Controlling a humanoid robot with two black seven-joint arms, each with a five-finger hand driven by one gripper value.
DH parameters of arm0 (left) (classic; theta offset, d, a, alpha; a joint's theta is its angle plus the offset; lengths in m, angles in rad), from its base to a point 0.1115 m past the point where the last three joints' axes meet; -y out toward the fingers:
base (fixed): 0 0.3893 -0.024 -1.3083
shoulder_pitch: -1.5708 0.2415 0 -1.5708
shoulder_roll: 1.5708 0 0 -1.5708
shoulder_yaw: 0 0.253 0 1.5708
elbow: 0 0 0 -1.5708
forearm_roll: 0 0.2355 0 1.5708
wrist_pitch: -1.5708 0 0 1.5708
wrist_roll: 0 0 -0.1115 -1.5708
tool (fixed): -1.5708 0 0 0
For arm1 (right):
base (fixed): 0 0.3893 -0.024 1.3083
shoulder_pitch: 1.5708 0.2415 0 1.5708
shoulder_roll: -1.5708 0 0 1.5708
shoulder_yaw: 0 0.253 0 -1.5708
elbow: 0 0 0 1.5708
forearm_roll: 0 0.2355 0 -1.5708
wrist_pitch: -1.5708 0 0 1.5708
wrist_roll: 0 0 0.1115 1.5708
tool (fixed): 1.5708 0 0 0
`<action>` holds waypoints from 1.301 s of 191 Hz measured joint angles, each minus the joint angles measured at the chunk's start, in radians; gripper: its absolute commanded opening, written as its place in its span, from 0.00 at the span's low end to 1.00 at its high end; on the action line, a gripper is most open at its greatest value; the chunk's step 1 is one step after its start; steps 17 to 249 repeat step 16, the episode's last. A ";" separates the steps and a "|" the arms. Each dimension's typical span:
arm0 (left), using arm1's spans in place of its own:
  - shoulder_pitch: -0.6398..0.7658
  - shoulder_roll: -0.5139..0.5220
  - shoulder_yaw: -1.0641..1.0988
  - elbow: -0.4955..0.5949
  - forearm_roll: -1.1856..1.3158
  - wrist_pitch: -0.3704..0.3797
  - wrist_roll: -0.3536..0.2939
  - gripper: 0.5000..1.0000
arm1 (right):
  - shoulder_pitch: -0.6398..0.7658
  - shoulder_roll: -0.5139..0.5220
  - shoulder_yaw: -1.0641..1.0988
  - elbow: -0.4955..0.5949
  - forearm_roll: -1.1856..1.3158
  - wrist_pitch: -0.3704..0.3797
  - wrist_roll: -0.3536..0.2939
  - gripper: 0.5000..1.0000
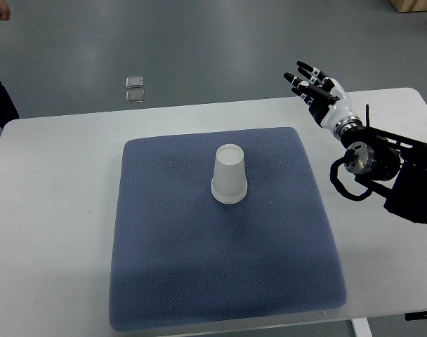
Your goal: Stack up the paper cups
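Nearest me, the inverted paper cups (230,175) sit mid blue mat (171,281), seemingly already stacked. Farther right, my right hand (317,88) hovers, fingers spread, empty. I'd check the rims seat evenly and avoid brushing the stack.

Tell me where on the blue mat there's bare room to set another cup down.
The blue mat is bare all around the upside-down paper cup near its centre: the widest patch is the near half, with strips left and right of the cup. The right hand hovers open beyond the far right corner.
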 measured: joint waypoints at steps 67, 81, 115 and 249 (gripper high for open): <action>0.000 0.000 0.000 0.000 0.000 0.000 0.000 1.00 | -0.002 0.000 0.015 -0.005 -0.001 0.001 0.004 0.81; 0.000 0.000 0.000 0.000 0.000 0.000 0.000 1.00 | -0.002 0.000 0.015 -0.005 -0.001 0.001 0.004 0.81; 0.000 0.000 0.000 0.000 0.000 0.000 0.000 1.00 | -0.002 0.000 0.015 -0.005 -0.001 0.001 0.004 0.81; 0.000 0.000 0.000 0.000 0.000 0.000 0.000 1.00 | -0.002 0.000 0.015 -0.005 -0.001 0.001 0.004 0.81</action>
